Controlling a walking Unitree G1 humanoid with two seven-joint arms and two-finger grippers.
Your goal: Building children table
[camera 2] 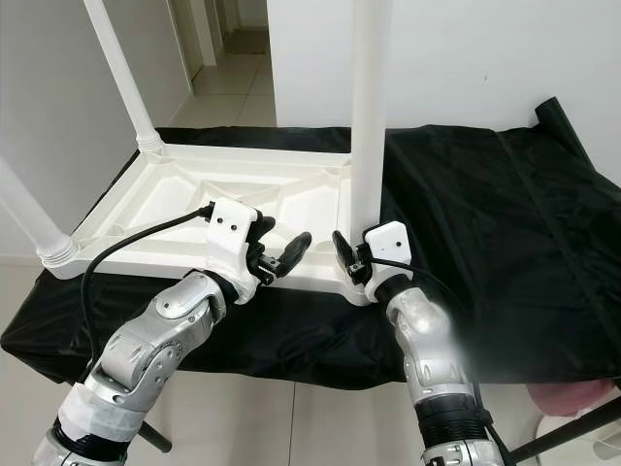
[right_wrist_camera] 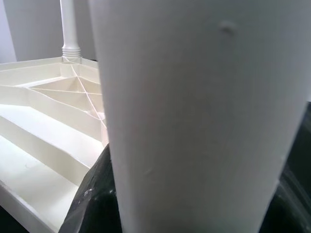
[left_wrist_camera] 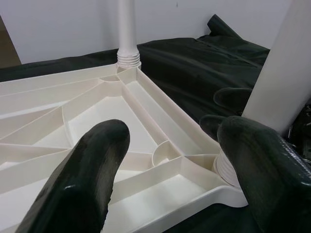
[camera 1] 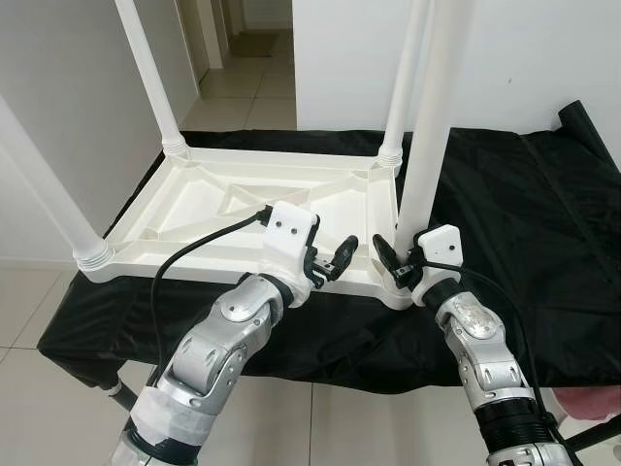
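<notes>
Head views: we see white plastic tabletop (camera 1: 243, 209) upside down on black cloth (camera 1: 524, 214), ribbed underside up, round legs standing in corner sockets. Left gripper (camera 1: 330, 260) hovers over near rim, fingers apart, holding nothing. Right gripper (camera 1: 393, 262) sits at base of near-right leg (camera 1: 427, 126).

Left wrist view: we see both black fingers (left_wrist_camera: 82, 179) spread wide over ribs, near-right socket just beside one.

Right wrist view: smooth leg between fingers; we cannot tell whether they clamp it.
</notes>
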